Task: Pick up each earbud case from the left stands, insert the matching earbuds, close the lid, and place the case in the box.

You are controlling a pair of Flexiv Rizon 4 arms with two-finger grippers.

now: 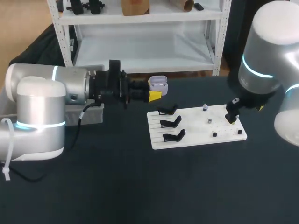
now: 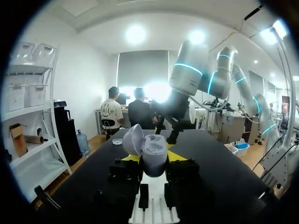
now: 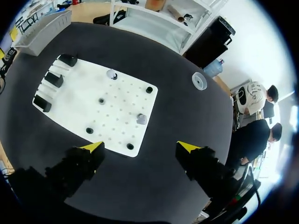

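The left claw (image 2: 154,158) grips the open-lidded earbud case (image 2: 154,150). Earbud fetching seems in hand: the right claw (image 3: 140,147), spread wide, must pinch the earbud (image 3: 141,119) ahead of it.

Stretched in level from the left with the left arm (image 1: 42,107), wrist horizontal, left gripper (image 1: 154,90) pinched from both sides on the open-lidded earbud case (image 2: 154,151), up off the table. Hanging in from the right with the right arm (image 1: 266,56), right gripper (image 3: 140,148) aimed straight down, yellow-tipped fingers (image 3: 93,147) spread wide apart
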